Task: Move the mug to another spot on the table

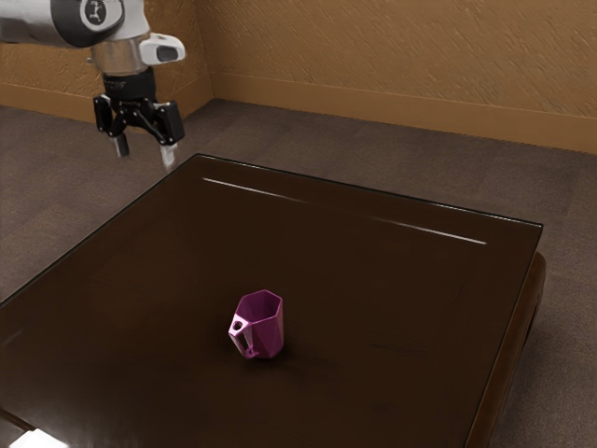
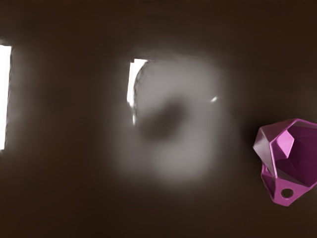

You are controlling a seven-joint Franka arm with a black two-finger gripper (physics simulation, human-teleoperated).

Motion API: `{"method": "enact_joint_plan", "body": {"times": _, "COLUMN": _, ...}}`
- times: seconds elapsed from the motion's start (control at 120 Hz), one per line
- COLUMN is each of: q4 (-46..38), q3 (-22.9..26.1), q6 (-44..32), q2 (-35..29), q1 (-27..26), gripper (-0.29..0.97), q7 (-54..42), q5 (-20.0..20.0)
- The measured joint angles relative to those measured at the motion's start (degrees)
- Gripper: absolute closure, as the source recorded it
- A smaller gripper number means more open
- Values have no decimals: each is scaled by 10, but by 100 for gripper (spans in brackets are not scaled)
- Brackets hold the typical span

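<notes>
One mug (image 1: 258,325) stands on one table (image 1: 392,280). The mug has one handle (image 1: 242,338) with one hole through it. One arm (image 1: 89,17) enters the exterior view, carrying one gripper (image 1: 145,155) with two fingers (image 1: 166,154). Two light streaks (image 1: 252,189) lie across the tabletop. One white patch (image 1: 33,439) shows past the table's near corner, and what it is cannot be told. The wrist view gives the same count: one mug (image 2: 290,161), one handle hole (image 2: 287,193), one table (image 2: 74,198).

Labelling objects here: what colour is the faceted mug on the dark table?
The faceted mug is a glossy magenta-purple all over, clearest in the exterior view.
</notes>
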State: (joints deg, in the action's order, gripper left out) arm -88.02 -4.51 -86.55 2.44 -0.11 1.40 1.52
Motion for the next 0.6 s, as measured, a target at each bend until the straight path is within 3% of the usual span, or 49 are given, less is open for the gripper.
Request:
{"method": "enact_joint_plan", "body": {"times": 0.167, "q4": -9, "q3": -2, "q6": -28, "q2": -15, "q1": -4, "gripper": 0, "q7": 2, "q5": 1}}
{"method": "enact_joint_plan", "body": {"times": 0.233, "q4": -87, "q3": -1, "q6": -49, "q2": -80, "q1": -14, "gripper": 0, "q7": 3, "q5": 1}}
{"method": "enact_joint_plan", "body": {"times": 0.375, "q4": -336, "q3": 17, "q6": -117, "q2": -241, "q1": -18, "gripper": 0, "q7": 4, "q5": -7}}
{"method": "enact_joint_plan", "body": {"times": 0.467, "q4": -450, "q3": 45, "q6": -184, "q2": -287, "q1": -18, "gripper": 0, "q7": 4, "q5": -29}}
{"method": "enact_joint_plan", "body": {"times": 0.6, "q4": -546, "q3": 110, "q6": -285, "q2": -310, "q1": -18, "gripper": 0, "q7": 6, "q5": -96}}
